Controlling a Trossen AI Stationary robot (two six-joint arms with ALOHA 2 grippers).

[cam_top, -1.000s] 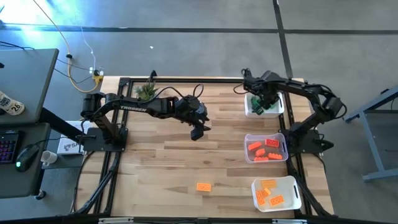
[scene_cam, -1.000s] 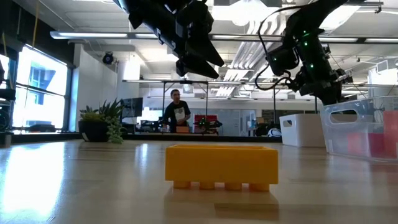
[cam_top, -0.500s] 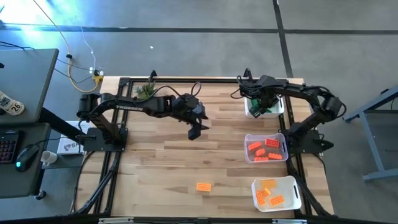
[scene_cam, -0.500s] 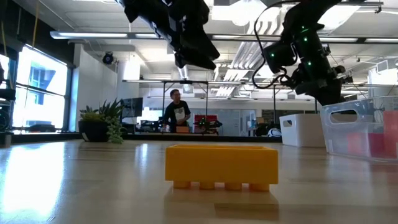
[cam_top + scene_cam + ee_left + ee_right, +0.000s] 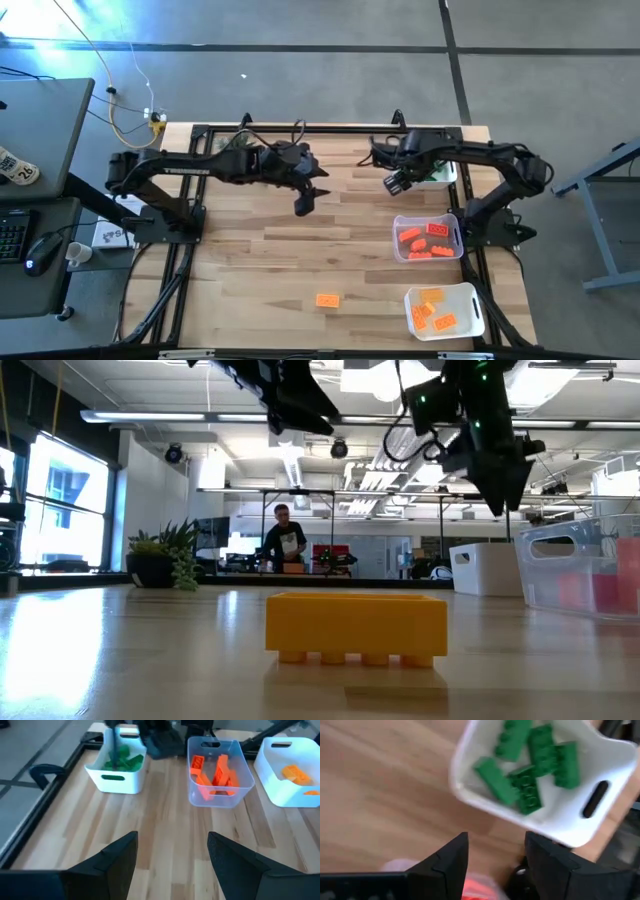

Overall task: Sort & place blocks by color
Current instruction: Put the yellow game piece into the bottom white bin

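On a wooden worktop (image 5: 260, 260), the left claw (image 5: 303, 203), released and empty, hangs near centre, the right claw (image 5: 395, 183), also released, hovers at 9 o'clock of the green bin (image 5: 540, 785), and one orange block (image 5: 326, 299) lies alone toward 6 o'clock, well apart from both.

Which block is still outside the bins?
The lone yellow-orange block on the bare table, near its front edge; every other block sits inside a bin.
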